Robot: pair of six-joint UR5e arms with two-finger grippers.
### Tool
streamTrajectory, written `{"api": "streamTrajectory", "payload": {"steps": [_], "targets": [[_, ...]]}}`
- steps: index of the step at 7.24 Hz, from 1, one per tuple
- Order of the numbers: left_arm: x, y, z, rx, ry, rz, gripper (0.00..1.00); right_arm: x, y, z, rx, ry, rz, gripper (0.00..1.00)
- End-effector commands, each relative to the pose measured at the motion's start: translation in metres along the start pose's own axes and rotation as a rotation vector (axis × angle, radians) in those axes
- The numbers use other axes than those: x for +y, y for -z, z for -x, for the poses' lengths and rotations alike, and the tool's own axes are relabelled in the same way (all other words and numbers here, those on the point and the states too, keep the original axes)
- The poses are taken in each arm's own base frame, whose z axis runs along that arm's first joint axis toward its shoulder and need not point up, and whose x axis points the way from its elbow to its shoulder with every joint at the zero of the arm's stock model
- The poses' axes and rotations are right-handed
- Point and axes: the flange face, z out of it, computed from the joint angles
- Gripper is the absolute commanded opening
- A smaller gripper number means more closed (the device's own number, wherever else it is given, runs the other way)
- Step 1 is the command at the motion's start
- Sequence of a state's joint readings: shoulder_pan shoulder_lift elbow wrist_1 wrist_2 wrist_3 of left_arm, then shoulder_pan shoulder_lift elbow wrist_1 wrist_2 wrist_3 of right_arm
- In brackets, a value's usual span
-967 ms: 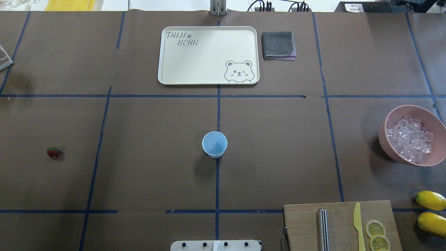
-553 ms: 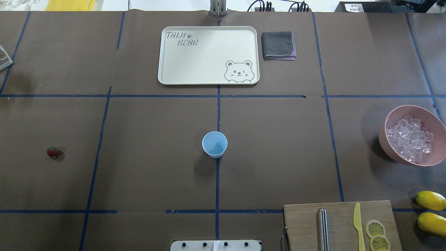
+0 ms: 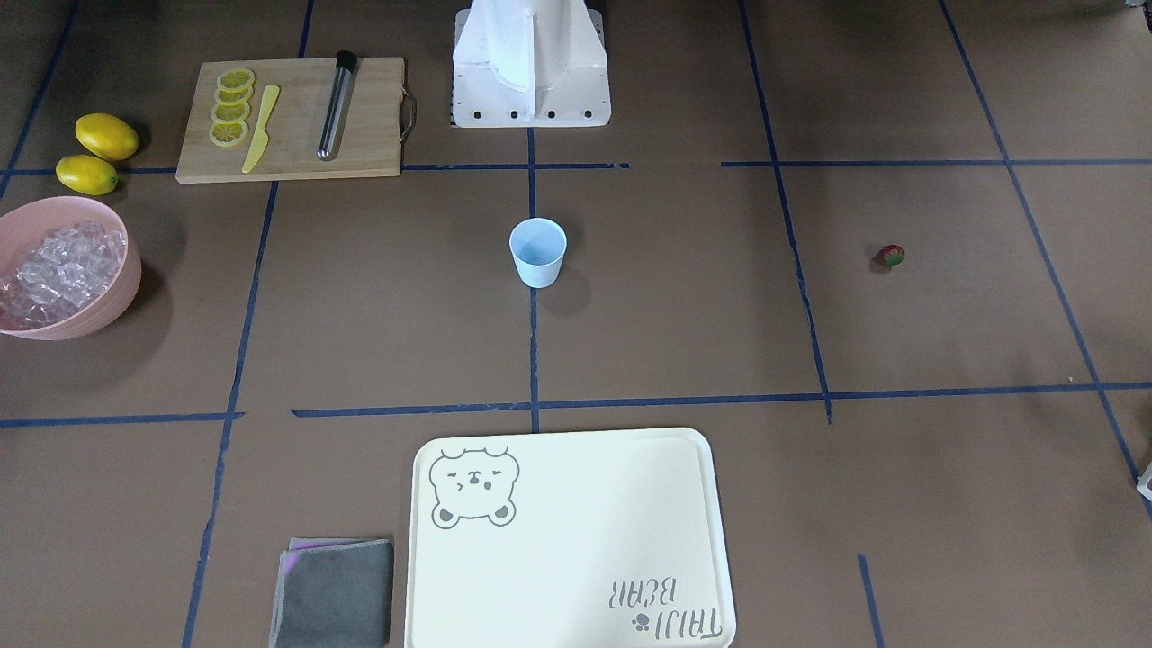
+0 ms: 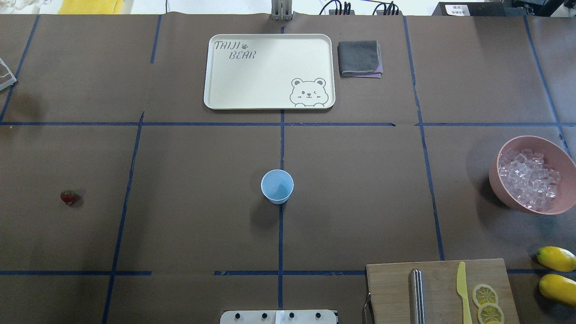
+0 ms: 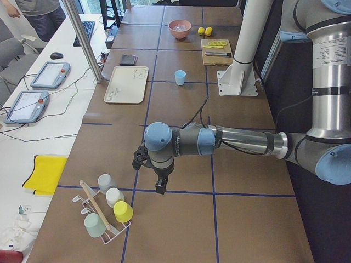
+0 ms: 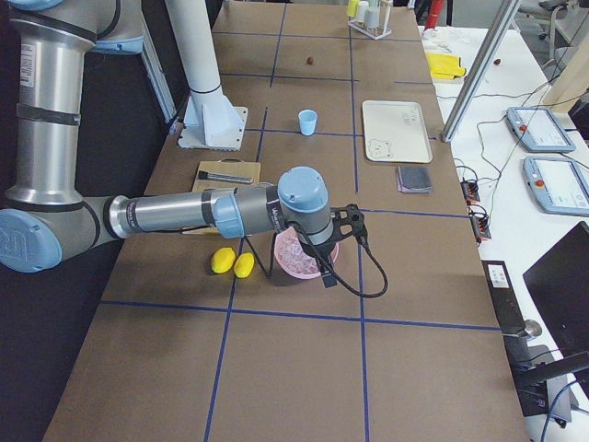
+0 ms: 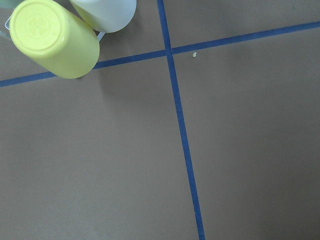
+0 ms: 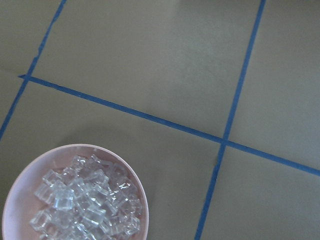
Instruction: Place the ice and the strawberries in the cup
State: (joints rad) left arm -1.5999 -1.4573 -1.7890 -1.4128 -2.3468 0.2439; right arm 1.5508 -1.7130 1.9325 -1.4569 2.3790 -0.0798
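Hanging over the left end of the table, the left gripper points down, near a wire rack that holds cups turned upside down. It shows only in the side view, so I cannot tell if its fingers are apart or together. Its wrist camera sees a yellow cup and a white cup of this rack.

Further right, the strawberry lies alone on the brown paper, well apart from everything else. The blue cup stands upright in the middle of the table, on a blue tape line, and nothing is inside it. Behind it, on the far side from the robot, lies a cream tray with a bear drawing, and a folded grey cloth is just beside the tray on the right.

Near the right end stands a pink bowl, and all the ice is piled in it. The right gripper hangs above this bowl; here too I cannot tell how its fingers stand. Nearer to the robot is a wooden board with a metal rod, a yellow knife and lemon slices on it. Two lemons lie beside the board, at the right edge.
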Motion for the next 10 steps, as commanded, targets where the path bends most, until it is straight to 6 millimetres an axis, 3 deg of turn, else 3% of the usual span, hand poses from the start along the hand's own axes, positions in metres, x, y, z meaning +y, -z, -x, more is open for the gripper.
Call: {"api": "streamTrajectory", "payload": {"steps": [1, 2, 5, 7, 10], "targets": [[0.0, 0.0, 0.0, 0.0, 0.0, 0.0, 1.0, -0.031, -0.025, 0.062, -0.037, 0.117, 0.032, 1.0], [0.0, 0.0, 0.0, 0.0, -0.001, -0.001, 1.0, -0.031, -0.049, 0.085, -0.045, 0.168, 0.08, 1.0], [0.0, 0.0, 0.0, 0.0, 0.0, 0.0, 1.0, -0.03, -0.099, 0.124, -0.008, 0.2, 0.152, 0.99], [0.0, 0.0, 0.0, 0.0, 0.0, 0.0, 1.0, -0.023, -0.132, 0.134, -0.008, 0.16, 0.168, 0.99], [0.0, 0.0, 0.0, 0.0, -0.001, -0.001, 1.0, -0.019, -0.153, 0.141, -0.018, 0.168, 0.204, 0.94]]}}
